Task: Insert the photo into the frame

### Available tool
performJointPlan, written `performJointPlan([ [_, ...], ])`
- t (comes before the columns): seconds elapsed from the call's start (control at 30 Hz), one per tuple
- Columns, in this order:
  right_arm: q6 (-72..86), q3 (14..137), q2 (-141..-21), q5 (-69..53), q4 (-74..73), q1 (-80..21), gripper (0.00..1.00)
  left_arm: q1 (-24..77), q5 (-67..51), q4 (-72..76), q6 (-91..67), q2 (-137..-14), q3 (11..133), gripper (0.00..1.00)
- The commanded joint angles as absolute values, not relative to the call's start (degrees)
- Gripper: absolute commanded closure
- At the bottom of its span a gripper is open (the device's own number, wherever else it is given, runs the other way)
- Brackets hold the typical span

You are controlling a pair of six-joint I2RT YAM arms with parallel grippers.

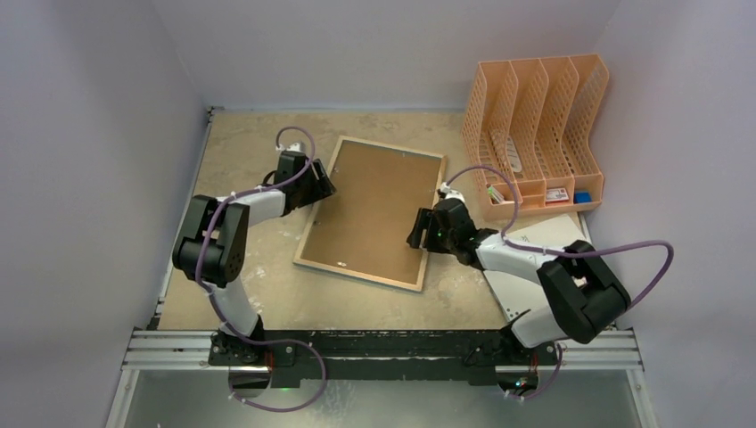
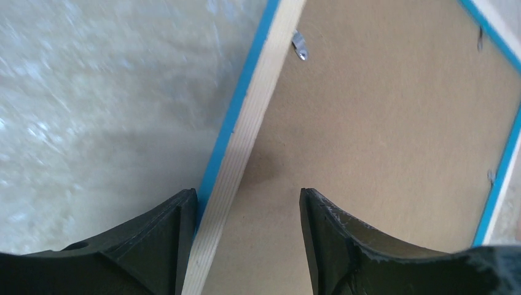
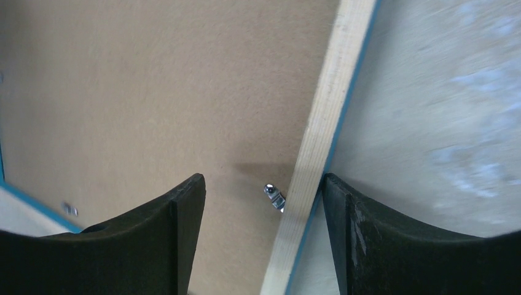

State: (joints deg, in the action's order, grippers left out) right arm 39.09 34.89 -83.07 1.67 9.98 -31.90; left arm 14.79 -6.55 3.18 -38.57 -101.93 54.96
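the frame (image 1: 392, 148) is laid face down near the middle of the table (image 1: 241, 152), slightly turned, with its pale wood rear edges upward and a thin cyan-blue line seen along its outer sides. a plain brown backing board (image 1: 373, 212) is set inside it, and small metal tabs (image 2: 299, 46) are seen at the inner edge of the rails.

the left gripper (image 1: 323, 189) is placed over the frame's left rail (image 2: 246, 141). its jaws are spread apart, with one finger just outside the rail and the other above the backing board (image 2: 381, 123); nothing is clamped.

the right gripper (image 1: 417, 234) is placed the same way over the right rail (image 3: 316, 135), near a metal tab (image 3: 274, 196). its jaws are also held wide, one finger outside the rail and one above the board (image 3: 153, 92), with nothing gripped.

a peach file organiser (image 1: 535, 125) is stood at the far right corner. a white sheet (image 1: 557, 234) is laid in front of it, partly covered by the right arm.
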Motion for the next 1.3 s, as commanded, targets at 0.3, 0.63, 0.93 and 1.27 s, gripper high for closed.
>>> performJointPlan([
  [0.3, 55.8, 38.9, -91.3, -6.1, 24.0, -51.3, 0.30, 17.1, -18.5, 12.8, -39.5, -104.1, 53.7, 0.39],
  [0.63, 56.7, 47.5, -102.9, -6.7, 28.2, -58.3, 0.30, 16.9, -17.2, 9.0, -36.6, -106.0, 55.3, 0.39],
  [0.93, 57.5, 46.2, -100.4, -4.0, 26.8, -59.2, 0.30, 16.2, -16.7, 8.5, -35.7, -104.5, 56.2, 0.38],
  [1.27, 52.6, 47.8, -91.0, 1.5, 18.8, -59.2, 0.28, 14.4, -0.8, -3.1, -37.3, -87.3, 53.7, 0.34],
])
